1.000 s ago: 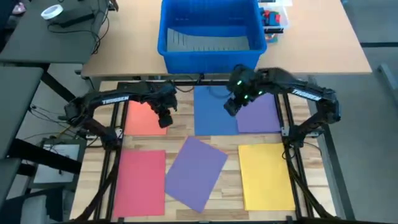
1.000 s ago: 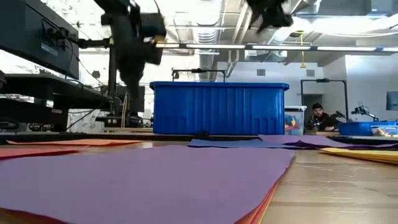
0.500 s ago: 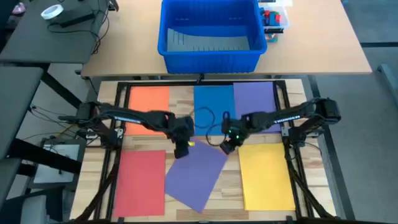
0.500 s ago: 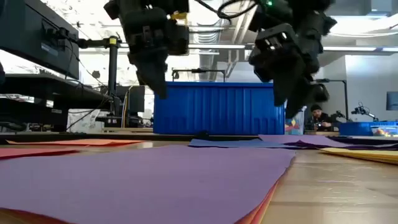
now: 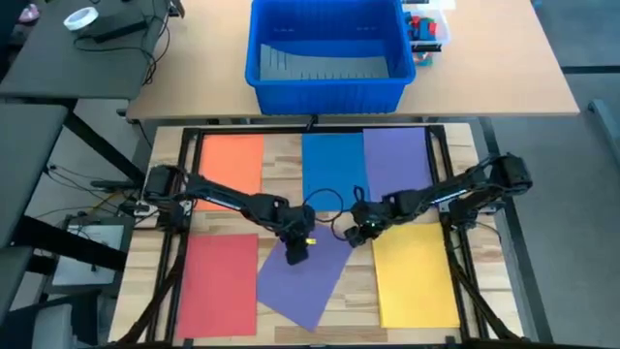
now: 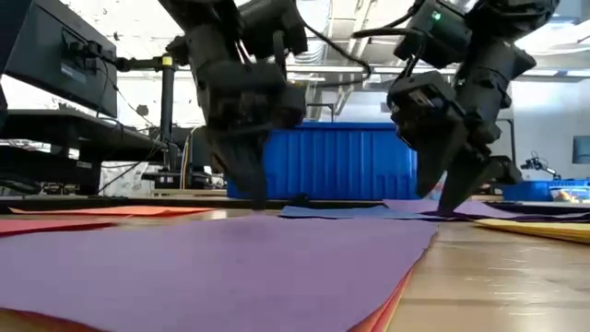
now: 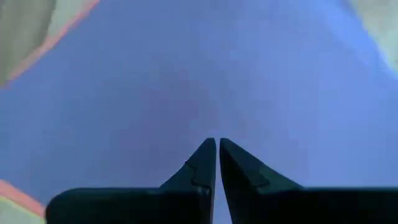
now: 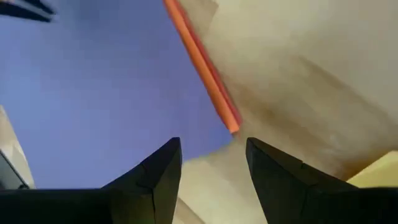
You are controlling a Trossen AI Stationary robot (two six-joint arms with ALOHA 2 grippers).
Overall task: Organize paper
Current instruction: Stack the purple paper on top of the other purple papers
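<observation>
Table (image 5: 281,165): left gripper (image 5: 298,254) closed, just above skewed purple sheet (image 5: 308,276); right gripper (image 5: 359,233) open at its corner (orange sheet (image 8: 205,68) underneath). Should slide slowly, keep pressure light.

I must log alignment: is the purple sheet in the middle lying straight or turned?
Turned: the purple sheet lies askew to the table edges, unlike the squared yellow sheet beside it.

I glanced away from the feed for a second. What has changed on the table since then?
Both arms swung from the far sheets down to the tilted purple sheet in the middle. The left gripper, jaws shut, is now just above it; the right gripper, jaws open, sits at its corner, where an orange edge shows underneath. No sheet has visibly moved, and neither has the blue bin.
</observation>
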